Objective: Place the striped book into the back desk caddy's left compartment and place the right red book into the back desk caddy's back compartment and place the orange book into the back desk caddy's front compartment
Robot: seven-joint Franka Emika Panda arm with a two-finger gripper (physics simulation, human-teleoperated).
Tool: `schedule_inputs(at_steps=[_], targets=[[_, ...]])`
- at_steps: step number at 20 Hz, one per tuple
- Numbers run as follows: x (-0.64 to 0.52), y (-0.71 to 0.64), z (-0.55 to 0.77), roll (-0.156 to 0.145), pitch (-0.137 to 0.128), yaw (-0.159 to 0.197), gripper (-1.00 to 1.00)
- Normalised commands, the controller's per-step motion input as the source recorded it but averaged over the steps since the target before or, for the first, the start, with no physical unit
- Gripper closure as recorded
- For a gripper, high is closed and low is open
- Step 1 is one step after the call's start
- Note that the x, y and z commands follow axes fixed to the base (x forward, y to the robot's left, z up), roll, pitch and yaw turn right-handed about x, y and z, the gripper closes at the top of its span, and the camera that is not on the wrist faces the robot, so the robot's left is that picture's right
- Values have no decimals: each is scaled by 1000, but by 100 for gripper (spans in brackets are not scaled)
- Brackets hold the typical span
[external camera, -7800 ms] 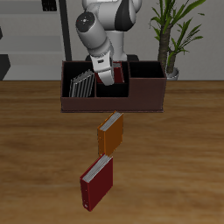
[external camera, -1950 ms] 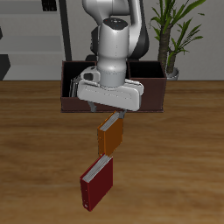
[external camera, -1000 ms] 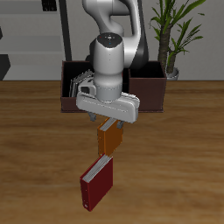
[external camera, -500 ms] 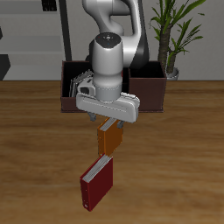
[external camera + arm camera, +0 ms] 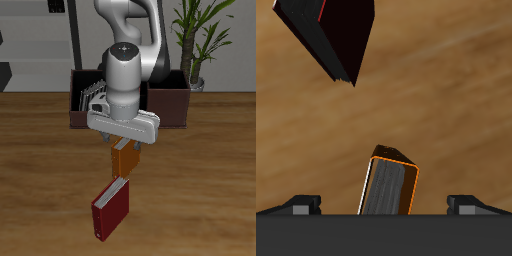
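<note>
One orange book (image 5: pixel 125 159) stands upright on the table (image 5: pixel 40 160), in front of the caddy (image 5: pixel 172 103) and between it and the single red book (image 5: pixel 111 209) in view, which lies nearer the table's front edge. A second red book is not clearly visible in either view. One striped book (image 5: pixel 92 98) stands in the caddy's end cell, mostly hidden by the arm.

The gripper (image 5: pixel 124 145) hangs directly over the orange book's caddy-side end. From outside, the fingertips show below the arm's body, so their spread can be roughly read there. The wrist view confirms it: two fingertips (image 5: pixel 302 203) sit wide apart, one on either side of the orange book (image 5: pixel 390 184), with bare wood between each tip and the cover, so the gripper is released and grasps nothing. That view also shows the red book (image 5: pixel 336 30) beyond the orange one, well apart from it, but not the caddy.

No writing or label can be read on any cover.
</note>
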Motion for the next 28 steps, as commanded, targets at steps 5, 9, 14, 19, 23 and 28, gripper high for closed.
schedule_inputs(at_steps=[5,9,14,19,23,28], targets=[[29,-40,-108,-5,15,-3,-100],[0,-84,-165,-12,12,5,-100],[19,-27,-158,0,26,7,-100],[-101,82,-45,38,8,8,100],[-41,49,24,15,32,-63,100],[-82,64,164,36,-13,-9,100]])
